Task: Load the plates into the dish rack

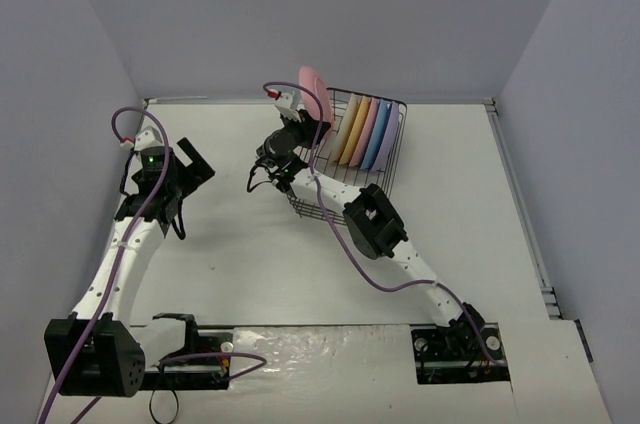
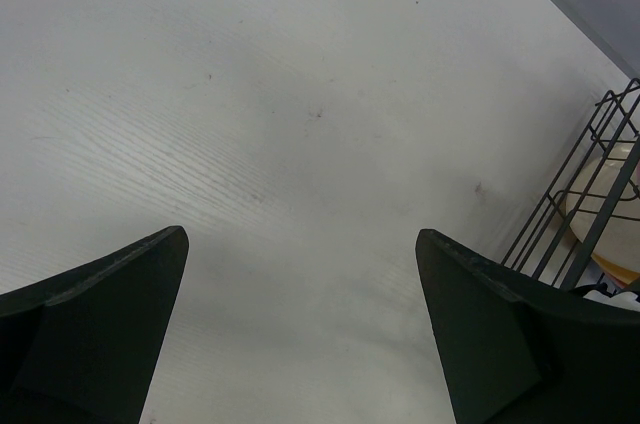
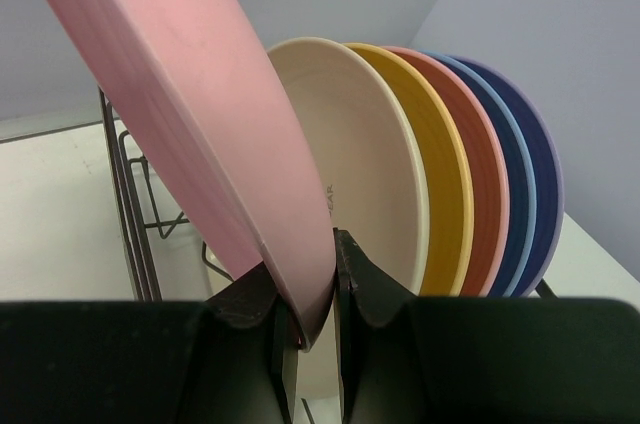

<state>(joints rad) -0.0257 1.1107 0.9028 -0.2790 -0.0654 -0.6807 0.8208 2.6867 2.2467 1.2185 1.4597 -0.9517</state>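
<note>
Nearest you, at the bottom of the top view, both arms are bolted at the edge of the table [image 1: 250, 274].

Up the left side, your left gripper [image 1: 190, 166] hangs over bare table. Its jaws are spread wide with nothing between them. In its wrist view the two dark fingers [image 2: 100, 324] sit low in the frame with white tabletop between them. A corner of the rack [image 2: 590, 184] shows at the right edge.

Further up the top view, just left of centre, your right gripper [image 1: 305, 124] is nipped almost closed on the lower rim of the held plate [image 1: 313, 92]. This pink one stands on edge at the rack's left end and tilts. In the right wrist view the fingers pinch that rim at bottom centre. The plate sweeps from there to the upper left, in front of the cream plate [image 3: 370, 174]. You cannot tell whether those two touch.

Farthest off, near the back wall, the rack holds five plates upright, side by side. Left to right in the wrist view they are cream, the yellow plate [image 3: 445, 194], the racked pink plate [image 3: 485, 194], the blue plate [image 3: 518, 194] and the lavender plate [image 3: 548, 184].
</note>
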